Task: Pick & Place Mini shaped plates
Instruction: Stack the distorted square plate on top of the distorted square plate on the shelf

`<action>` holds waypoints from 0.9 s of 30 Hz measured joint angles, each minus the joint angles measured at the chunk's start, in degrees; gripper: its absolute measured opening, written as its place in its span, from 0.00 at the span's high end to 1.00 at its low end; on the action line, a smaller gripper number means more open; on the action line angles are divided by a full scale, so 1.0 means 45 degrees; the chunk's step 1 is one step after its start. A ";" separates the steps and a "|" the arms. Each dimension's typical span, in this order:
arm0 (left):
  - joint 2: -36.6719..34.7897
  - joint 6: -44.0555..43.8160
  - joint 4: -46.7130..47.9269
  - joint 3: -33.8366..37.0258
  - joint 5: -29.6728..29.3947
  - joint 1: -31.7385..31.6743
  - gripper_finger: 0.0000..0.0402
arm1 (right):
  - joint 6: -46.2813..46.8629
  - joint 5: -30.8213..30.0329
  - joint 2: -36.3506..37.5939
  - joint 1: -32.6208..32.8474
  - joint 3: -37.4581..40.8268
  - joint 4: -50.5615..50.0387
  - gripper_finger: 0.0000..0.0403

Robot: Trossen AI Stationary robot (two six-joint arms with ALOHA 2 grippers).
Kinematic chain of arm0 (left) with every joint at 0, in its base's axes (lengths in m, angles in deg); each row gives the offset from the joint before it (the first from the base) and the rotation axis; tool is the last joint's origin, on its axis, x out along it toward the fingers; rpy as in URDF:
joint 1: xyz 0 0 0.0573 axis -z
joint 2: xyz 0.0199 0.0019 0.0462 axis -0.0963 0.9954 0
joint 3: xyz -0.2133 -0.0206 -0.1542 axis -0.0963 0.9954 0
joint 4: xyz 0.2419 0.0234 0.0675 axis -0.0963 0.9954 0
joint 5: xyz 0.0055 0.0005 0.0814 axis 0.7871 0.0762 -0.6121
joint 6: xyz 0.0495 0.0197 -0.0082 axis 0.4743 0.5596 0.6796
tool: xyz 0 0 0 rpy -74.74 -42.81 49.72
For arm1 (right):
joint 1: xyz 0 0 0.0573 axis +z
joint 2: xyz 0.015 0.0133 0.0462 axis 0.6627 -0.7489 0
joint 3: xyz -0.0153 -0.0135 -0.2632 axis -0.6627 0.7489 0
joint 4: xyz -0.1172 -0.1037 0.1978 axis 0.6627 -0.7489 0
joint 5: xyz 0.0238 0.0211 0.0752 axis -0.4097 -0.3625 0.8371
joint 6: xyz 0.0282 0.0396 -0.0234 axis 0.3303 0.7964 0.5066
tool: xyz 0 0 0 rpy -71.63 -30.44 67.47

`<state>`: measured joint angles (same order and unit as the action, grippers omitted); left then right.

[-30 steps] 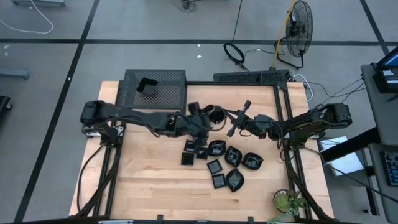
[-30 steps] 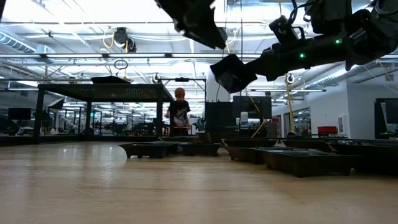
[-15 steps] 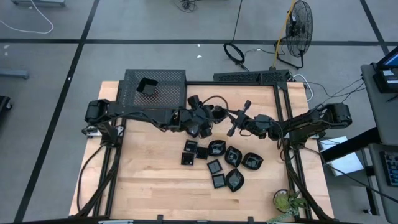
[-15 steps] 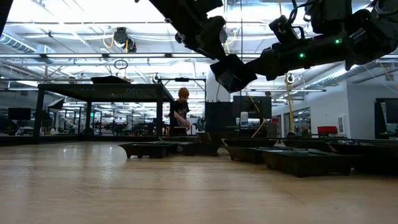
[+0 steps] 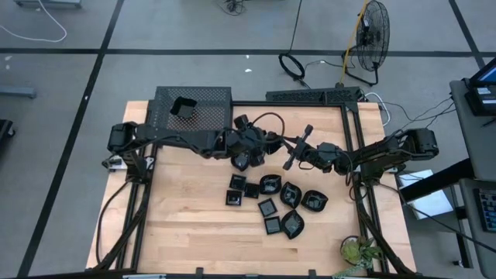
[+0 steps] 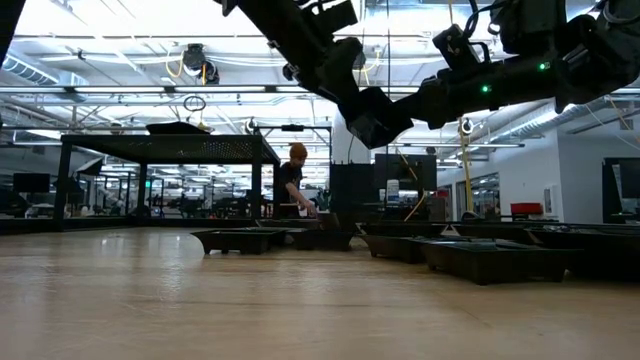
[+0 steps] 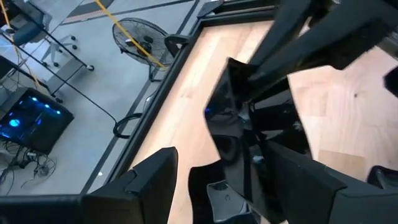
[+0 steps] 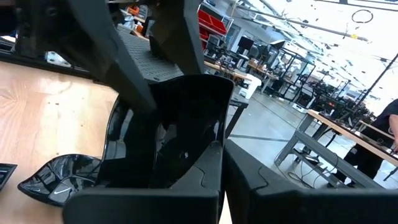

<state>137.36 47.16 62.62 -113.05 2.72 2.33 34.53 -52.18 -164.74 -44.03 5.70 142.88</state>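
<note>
- A pale wooden table point(image 5: 194, 225) fills the lower centre of the high view, on a grey concrete floor; a standing fan point(image 5: 370, 39) is at the upper right and a small green plant point(image 5: 358, 252) at the table's lower right corner.
- In the low view a large workshop hall lies beyond the table, and a person point(image 6: 293, 180) stands at a bench near the frame's centre.
- A black mesh rack point(image 5: 194, 108) sits at the table's upper left; one small dark dish point(image 5: 183, 107) rests on it.
- The loose mini shaped plates point(image 5: 273, 198) lie clustered on the wood just right of centre, square and leaf-like ones close together.
- The left gripper point(image 5: 249, 149) hangs above centre, its fingers spread wide, either side of a glossy black plate point(image 7: 249, 130) without clearly touching it.
- The right gripper point(image 5: 298, 153), just to its right, is clamped on that plate's edge, holding it in the air above the table.
</note>
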 joint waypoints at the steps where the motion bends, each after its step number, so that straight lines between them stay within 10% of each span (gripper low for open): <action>1: 0.0000 -0.0012 0.0004 0.0000 0.0000 -0.0053 0.39 | 0.0000 0.0000 0.0000 0.0000 0.0000 0.0000 1.00; 27: 0.0005 -0.0413 -0.0465 0.0000 0.0597 -0.0272 0.39 | 0.0005 0.0005 0.0000 0.0000 0.0000 -0.0005 1.00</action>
<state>137.38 45.30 60.53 -113.05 5.41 1.10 34.55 -52.16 -164.74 -44.03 5.70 142.86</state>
